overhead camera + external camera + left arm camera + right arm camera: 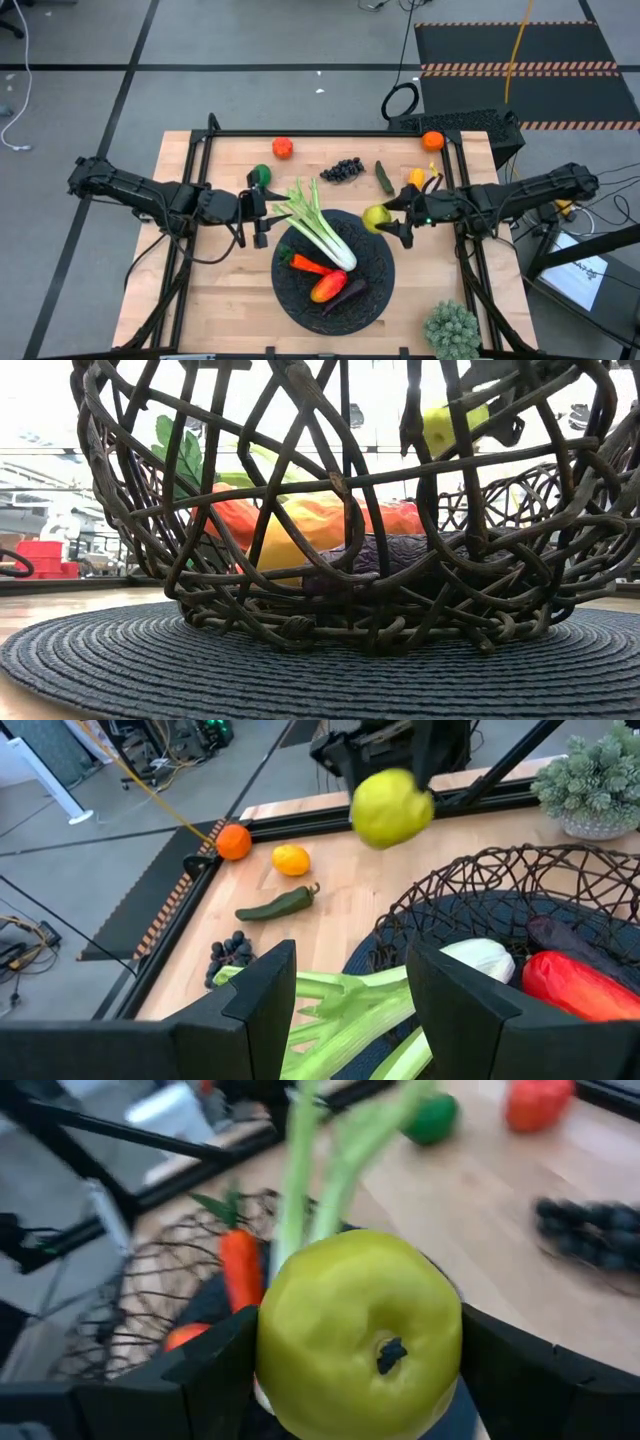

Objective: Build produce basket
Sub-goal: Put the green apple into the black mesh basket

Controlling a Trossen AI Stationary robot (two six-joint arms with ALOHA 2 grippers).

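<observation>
1. The step in hand looks like loading: the right gripper (392, 222) holds a round yellow-green fruit with a dark stem dimple (376, 216), jaws clamped on its sides, just above the right-hand rim of the big black woven wicker basket (375, 290).
2. Next, I reckon, it needs carrying further over the basket's middle, lowering, then letting go.
3. The left gripper (262, 213) sits at the basket's left rim, jaws half-spread around the green stalks of the long white-green celery (322, 232).
4. Inside the basket lie an orange carrot (305, 264), a glossy red-orange pepper (328, 288) and a purple eggplant (345, 294).
5. Dark grapes (346, 169) wait beyond the basket.
</observation>
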